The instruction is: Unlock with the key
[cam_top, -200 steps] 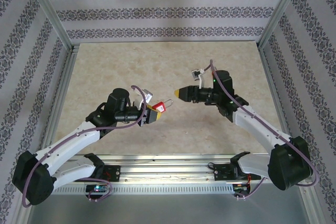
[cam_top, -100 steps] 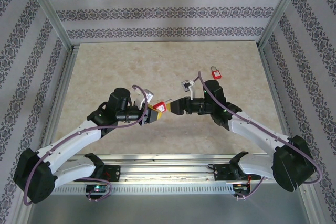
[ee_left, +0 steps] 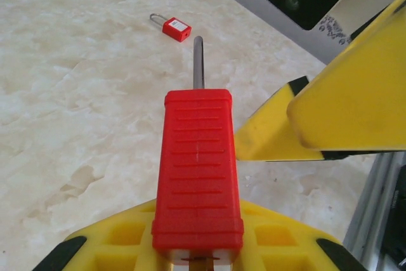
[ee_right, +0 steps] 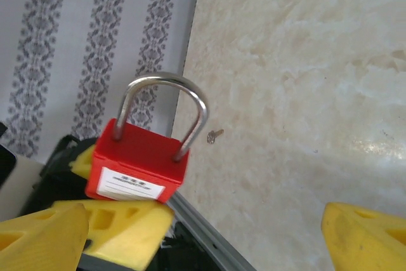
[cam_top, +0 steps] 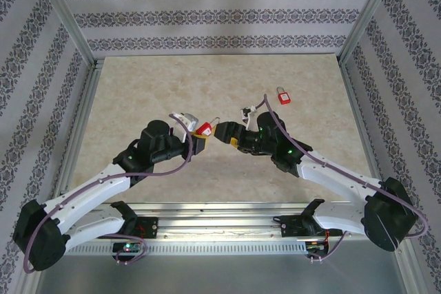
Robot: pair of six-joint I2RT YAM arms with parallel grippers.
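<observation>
My left gripper (cam_top: 198, 140) is shut on the body of a red padlock (cam_top: 203, 129). In the left wrist view the padlock (ee_left: 197, 168) stands between the yellow fingers (ee_left: 108, 252), its steel shackle (ee_left: 198, 61) pointing away. My right gripper (cam_top: 224, 135) is open, close to the padlock's shackle end. From the right wrist the padlock (ee_right: 138, 162) sits left of centre, shackle up, with open fingers (ee_right: 364, 239) to either side. A small key (ee_right: 214, 134) lies on the table beyond. A brass-coloured piece shows at the padlock's bottom end (ee_left: 199, 263).
A second red padlock (cam_top: 282, 96) lies on the marble tabletop (cam_top: 172, 87) at the back right, also seen from the left wrist as a small lock (ee_left: 172, 26). Aluminium frame rails (cam_top: 83, 122) and patterned walls bound the table.
My right arm swung left toward the held padlock and its jaws widened. The second padlock came into view behind it. My left gripper kept its grip and shifted slightly.
</observation>
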